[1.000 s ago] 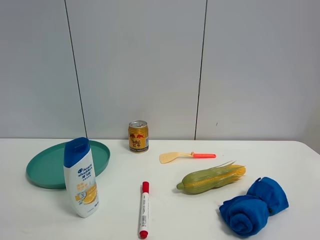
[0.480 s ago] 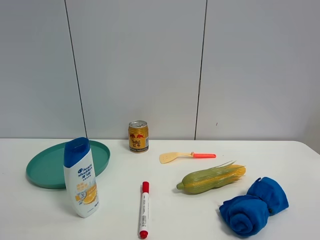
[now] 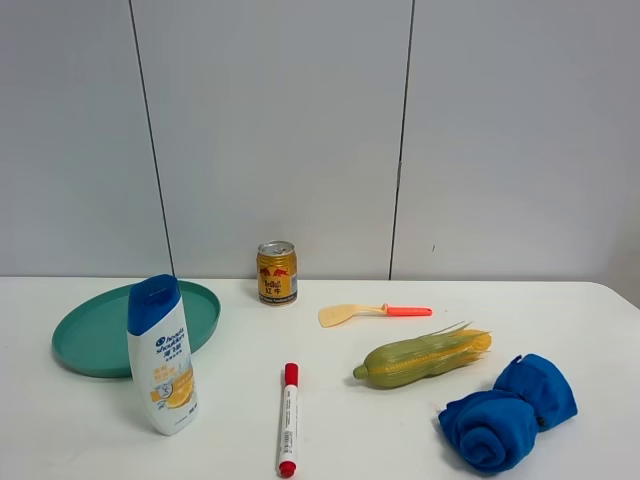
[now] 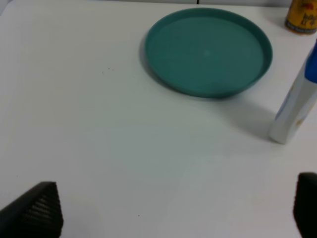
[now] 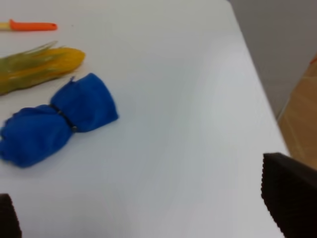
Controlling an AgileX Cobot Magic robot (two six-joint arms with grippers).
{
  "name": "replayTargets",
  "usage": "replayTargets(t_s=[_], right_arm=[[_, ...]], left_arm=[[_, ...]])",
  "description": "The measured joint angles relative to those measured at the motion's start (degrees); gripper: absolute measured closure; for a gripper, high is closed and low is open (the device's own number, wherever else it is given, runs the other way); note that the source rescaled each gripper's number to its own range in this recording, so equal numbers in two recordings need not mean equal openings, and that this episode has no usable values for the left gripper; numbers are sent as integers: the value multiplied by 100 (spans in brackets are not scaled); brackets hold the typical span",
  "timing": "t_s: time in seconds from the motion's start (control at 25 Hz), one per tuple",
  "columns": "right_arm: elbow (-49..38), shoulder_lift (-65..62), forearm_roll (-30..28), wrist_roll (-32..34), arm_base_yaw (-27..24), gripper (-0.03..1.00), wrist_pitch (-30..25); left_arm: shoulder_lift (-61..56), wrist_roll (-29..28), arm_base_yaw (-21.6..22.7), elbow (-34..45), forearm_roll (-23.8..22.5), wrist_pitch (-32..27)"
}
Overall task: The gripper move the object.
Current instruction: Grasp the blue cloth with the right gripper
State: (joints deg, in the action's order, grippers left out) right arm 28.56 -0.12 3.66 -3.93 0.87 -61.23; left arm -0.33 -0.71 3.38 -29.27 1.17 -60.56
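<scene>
The gold can [image 3: 277, 272] shows legible lettering, red 红牛.

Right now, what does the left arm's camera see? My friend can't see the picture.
An empty round teal plate lies on a white table, with a white-and-blue shampoo bottle standing beside it and a gold can farther off. The left gripper is open, its dark fingertips wide apart.

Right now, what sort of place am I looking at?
Probably a test bench, not a home: a white table against plain grey wall panels, with unrelated items spaced out: shampoo bottle, drink can, corn.
</scene>
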Motion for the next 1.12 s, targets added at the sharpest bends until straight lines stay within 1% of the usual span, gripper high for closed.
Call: replayTargets(t_s=[0.08,0.24,0.8,1.12], right_arm=[[0,134,207,209,0,-3,5],[118,889,334,393,0,-3,5],[1473,3718,350,362,0,-3,256],[1792,4870,388,362,0,-3,273]], left_arm=[[0,0,0,0,0,0],[0,0,0,0,0,0],[0,0,0,0,0,0],[0,0,0,0,0,0]])
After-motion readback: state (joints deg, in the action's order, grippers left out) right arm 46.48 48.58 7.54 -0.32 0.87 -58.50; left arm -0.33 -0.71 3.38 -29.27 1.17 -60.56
